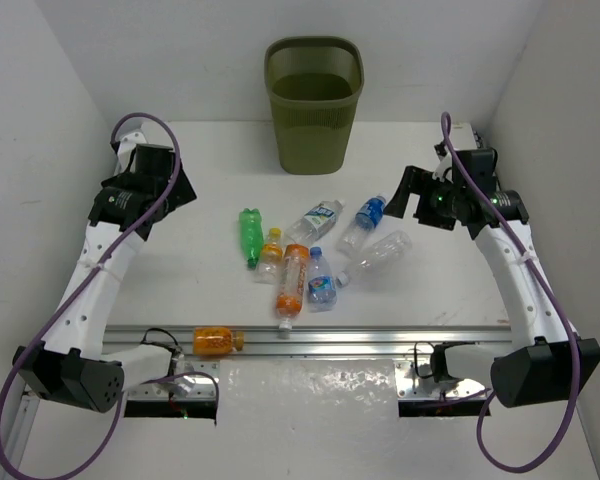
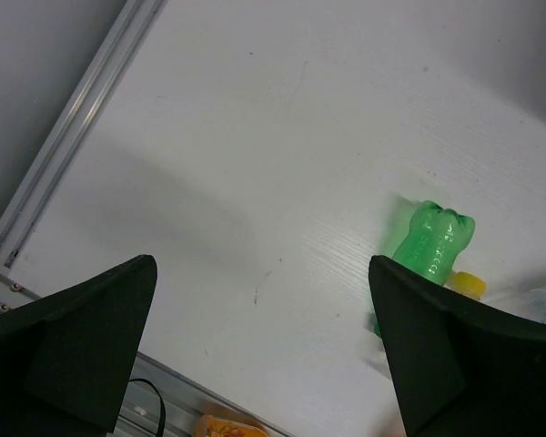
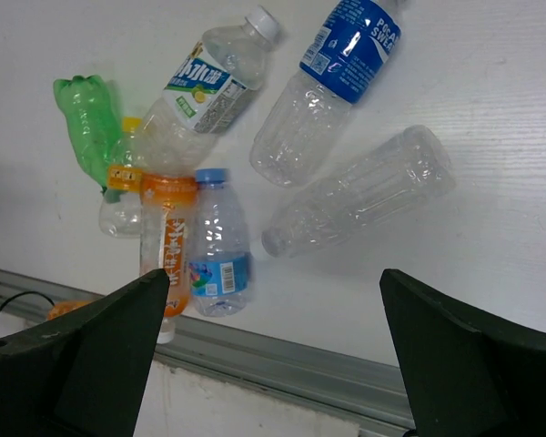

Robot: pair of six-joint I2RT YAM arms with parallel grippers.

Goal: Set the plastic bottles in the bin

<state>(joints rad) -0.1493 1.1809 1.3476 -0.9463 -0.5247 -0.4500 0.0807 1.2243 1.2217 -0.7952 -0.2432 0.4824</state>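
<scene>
The olive-green bin (image 1: pixel 313 130) stands upright at the back middle of the table. Several plastic bottles lie in a cluster in front of it: a green one (image 1: pixel 249 236), a tall orange one (image 1: pixel 291 280), a clear blue-labelled one (image 1: pixel 363 224) and a clear unlabelled one (image 1: pixel 380 254). Another orange bottle (image 1: pixel 216 341) lies on the front rail. My left gripper (image 1: pixel 177 188) is open and empty, left of the cluster. My right gripper (image 1: pixel 404 195) is open and empty, right of it. In the right wrist view the open gripper (image 3: pixel 275 273) hangs above the unlabelled bottle (image 3: pixel 364 191). In the left wrist view the green bottle (image 2: pixel 432 241) lies beside the right finger (image 2: pixel 437 355).
An aluminium rail (image 1: pixel 380 340) runs across the table near the front edge. White walls close in the left, right and back sides. A small clear bottle with a white-green label (image 1: pixel 315 222) and a small blue-capped one (image 1: pixel 321 280) lie within the cluster.
</scene>
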